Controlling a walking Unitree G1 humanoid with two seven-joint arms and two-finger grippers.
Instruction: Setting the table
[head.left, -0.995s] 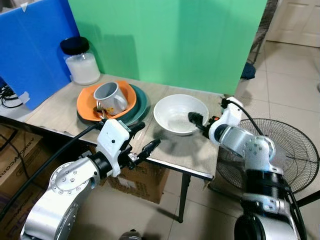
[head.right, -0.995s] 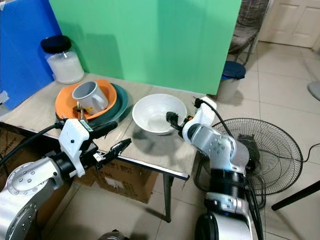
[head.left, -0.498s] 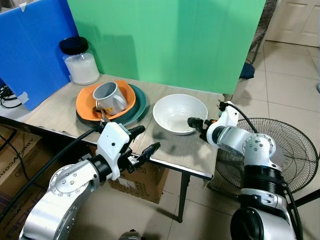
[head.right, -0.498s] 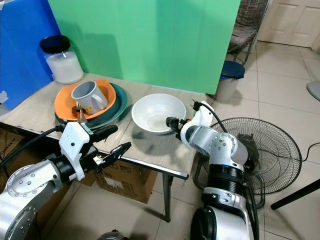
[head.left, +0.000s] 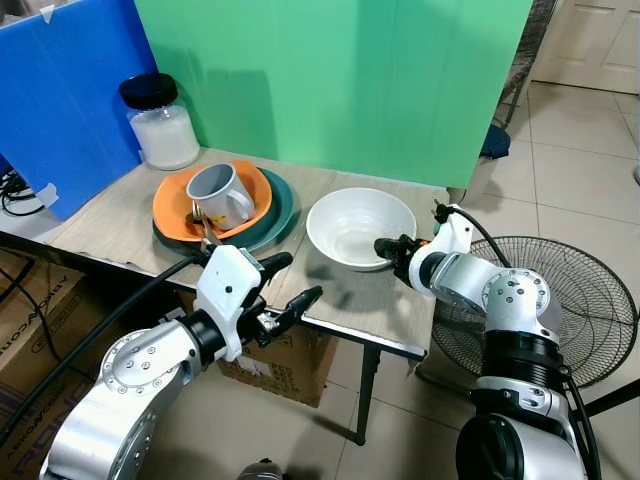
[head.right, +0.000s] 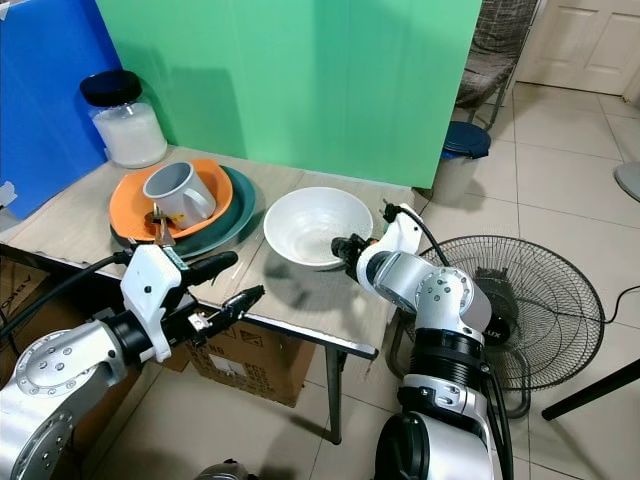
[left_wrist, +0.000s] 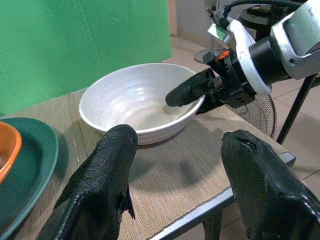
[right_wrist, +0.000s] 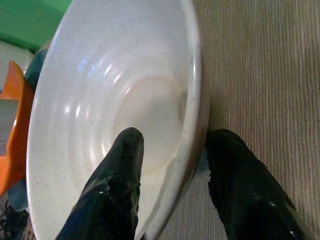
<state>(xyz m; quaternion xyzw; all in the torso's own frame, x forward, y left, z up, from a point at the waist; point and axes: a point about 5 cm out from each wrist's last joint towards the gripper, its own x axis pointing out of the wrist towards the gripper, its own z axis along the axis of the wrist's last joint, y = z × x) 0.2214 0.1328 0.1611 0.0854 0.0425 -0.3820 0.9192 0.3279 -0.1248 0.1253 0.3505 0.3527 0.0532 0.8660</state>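
Observation:
A white bowl sits on the wooden table, right of centre. My right gripper is open and straddles the bowl's right rim, with one finger inside the bowl and the other outside on the tabletop. My left gripper is open with nothing in it, hovering at the table's front edge and pointing at the bowl. A grey mug stands on an orange plate, which is stacked on a dark green plate, left of the bowl.
A jar with a black lid stands at the table's back left, by a blue board. A green screen rises behind the table. A floor fan lies to the right of the table. Cardboard boxes sit under it.
My right wrist has turned and shifted slightly at the bowl's right rim. The bowl and my left arm have hardly moved.

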